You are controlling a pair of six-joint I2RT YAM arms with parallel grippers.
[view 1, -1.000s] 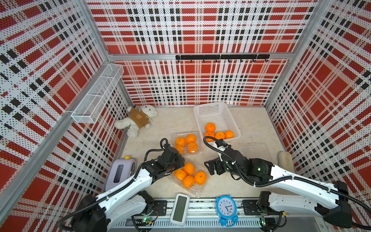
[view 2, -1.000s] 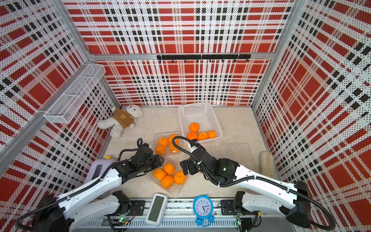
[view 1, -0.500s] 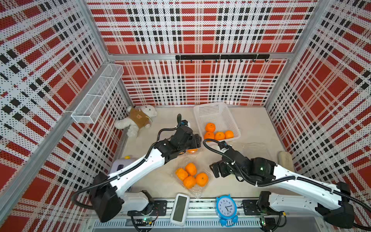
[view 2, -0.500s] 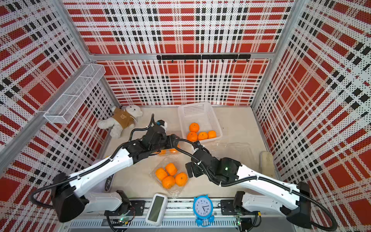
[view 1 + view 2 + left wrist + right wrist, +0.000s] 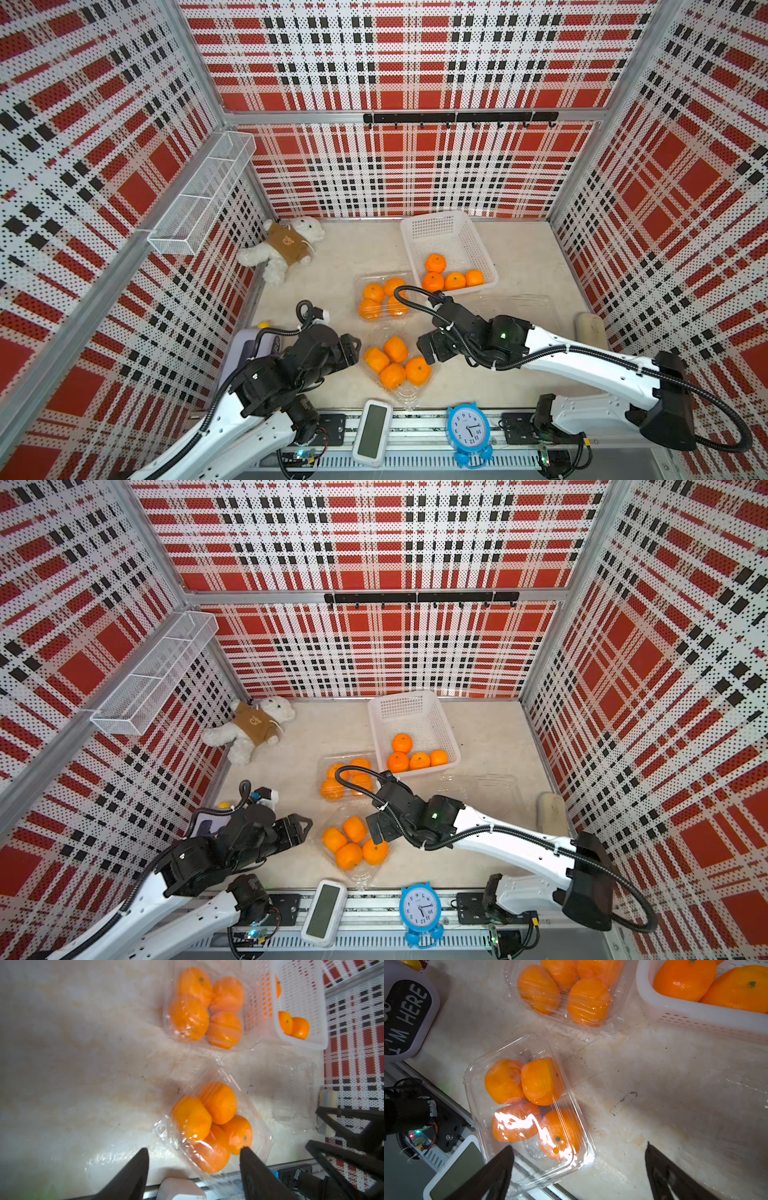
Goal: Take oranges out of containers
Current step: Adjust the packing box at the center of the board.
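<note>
A clear container (image 5: 409,395) near the front edge holds several oranges (image 5: 394,361), seen through glossy plastic in the right wrist view (image 5: 529,1097). A second container (image 5: 380,279) with several oranges (image 5: 374,293) lies further back beside the basket. A third clear container (image 5: 515,307) to the right looks empty. My left gripper (image 5: 353,348) (image 5: 194,1148) is open and empty, just left of the near container. My right gripper (image 5: 426,353) (image 5: 578,1145) is open wide and empty, just right of it. Neither touches the container.
A white basket (image 5: 446,232) at the back holds several loose oranges (image 5: 454,280). A teddy bear (image 5: 286,247) lies back left. A blue clock (image 5: 468,432) and white timer (image 5: 372,432) sit on the front rail. A purple device (image 5: 245,345) stands left, a beige block (image 5: 590,330) right.
My left arm reached out to the far container half a second ago and has drawn back beside the near container. The right arm has barely moved.
</note>
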